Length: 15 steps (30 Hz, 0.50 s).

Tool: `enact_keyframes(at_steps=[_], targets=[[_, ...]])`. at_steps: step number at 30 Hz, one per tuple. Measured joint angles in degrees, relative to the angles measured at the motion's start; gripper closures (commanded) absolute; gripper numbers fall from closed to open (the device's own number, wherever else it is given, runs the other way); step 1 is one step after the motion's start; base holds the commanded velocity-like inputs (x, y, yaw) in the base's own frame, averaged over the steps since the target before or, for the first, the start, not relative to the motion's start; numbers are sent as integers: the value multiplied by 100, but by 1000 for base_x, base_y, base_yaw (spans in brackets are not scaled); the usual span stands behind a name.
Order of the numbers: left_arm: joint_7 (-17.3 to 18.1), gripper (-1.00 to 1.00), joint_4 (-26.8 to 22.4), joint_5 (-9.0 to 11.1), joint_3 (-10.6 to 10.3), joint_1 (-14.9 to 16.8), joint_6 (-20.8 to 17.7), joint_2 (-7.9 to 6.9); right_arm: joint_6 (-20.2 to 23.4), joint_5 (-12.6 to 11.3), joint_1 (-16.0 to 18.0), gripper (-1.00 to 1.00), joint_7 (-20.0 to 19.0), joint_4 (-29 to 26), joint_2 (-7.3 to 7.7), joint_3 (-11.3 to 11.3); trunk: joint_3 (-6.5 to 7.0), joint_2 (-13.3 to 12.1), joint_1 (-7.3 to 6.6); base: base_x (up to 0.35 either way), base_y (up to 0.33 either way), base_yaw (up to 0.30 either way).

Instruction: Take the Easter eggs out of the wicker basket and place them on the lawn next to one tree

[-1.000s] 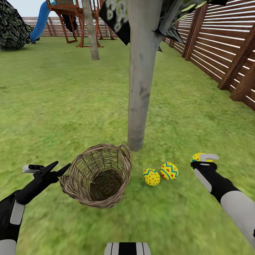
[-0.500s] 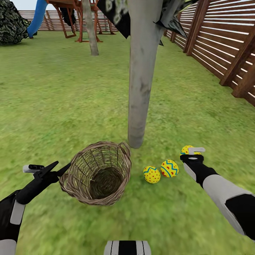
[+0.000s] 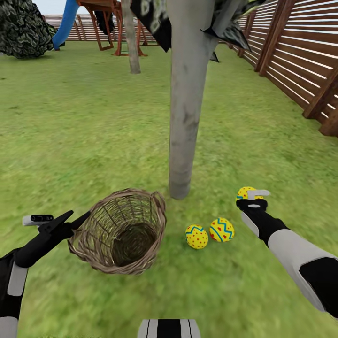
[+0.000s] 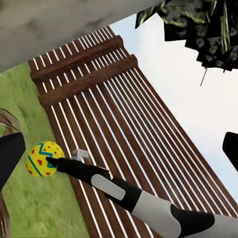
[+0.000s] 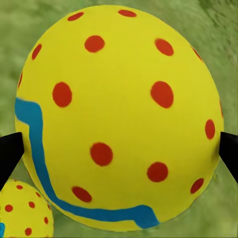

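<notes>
Two Easter eggs point(image 3: 209, 233) lie touching side by side on the lawn point(image 3: 94, 131) near the foot of the tree point(image 3: 185, 103), just right of the wicker basket point(image 3: 117, 230). A third egg point(image 3: 245, 192) sits in the right gripper point(image 3: 252, 196), beyond those two and to the right of the trunk; the right wrist view shows this egg point(image 5: 119, 116) spanning the gap between the dark fingertips point(image 5: 10, 153), which press its two sides, so the jaws are closed on it. The left gripper point(image 3: 75, 219) is empty beside the basket's left rim with its fingers wide apart, and the basket stands on the lawn, its mouth turned toward the camera and nothing visible inside. From the left wrist, the right arm shows holding the egg point(image 4: 44, 159) in front of the slatted fence point(image 4: 124, 124). Compared with a second ago, the right gripper and its egg have moved inward and further forward, closer to the tree, while the two eggs on the grass lie as before.
</notes>
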<state>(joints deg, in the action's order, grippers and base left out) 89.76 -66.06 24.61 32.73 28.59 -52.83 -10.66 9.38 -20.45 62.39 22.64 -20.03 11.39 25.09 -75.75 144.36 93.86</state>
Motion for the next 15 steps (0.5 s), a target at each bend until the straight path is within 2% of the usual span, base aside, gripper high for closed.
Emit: enact_keyframes(at_steps=[4,5,6,7,8,11,13,15], targets=[[0,-100,8,171,27,-3,0,-23,-1,0,-3,100,-6,0,-5,167,0,0,0,94,-325,292],[0,-100,9,208,92,-7,0,-48,-1,0,-5,100,-10,0,-5,193,0,0,0,126,-311,292],[0,-100,16,254,231,-12,0,-102,-1,0,-5,100,-15,5,-5,207,0,0,0,165,-229,292],[0,-100,27,361,544,-47,-4,-202,-1,-7,-6,100,-22,24,-3,261,0,0,-1,135,-152,292],[-1,-100,30,412,755,-96,-6,-267,-1,-8,-6,100,-24,30,-1,304,0,0,-1,55,-62,237],[-1,-100,50,450,1520,-172,-15,-364,5,-9,-7,100,-25,38,12,364,0,0,1,15,-17,66],[-2,-100,57,449,1677,-180,-17,-389,8,-12,-9,100,-24,45,14,368,-22,1,4,2,-2,7],[-2,-100,58,450,1798,-181,-18,-491,21,-34,-7,100,-19,71,21,364,-66,4,9,0,0,1]])
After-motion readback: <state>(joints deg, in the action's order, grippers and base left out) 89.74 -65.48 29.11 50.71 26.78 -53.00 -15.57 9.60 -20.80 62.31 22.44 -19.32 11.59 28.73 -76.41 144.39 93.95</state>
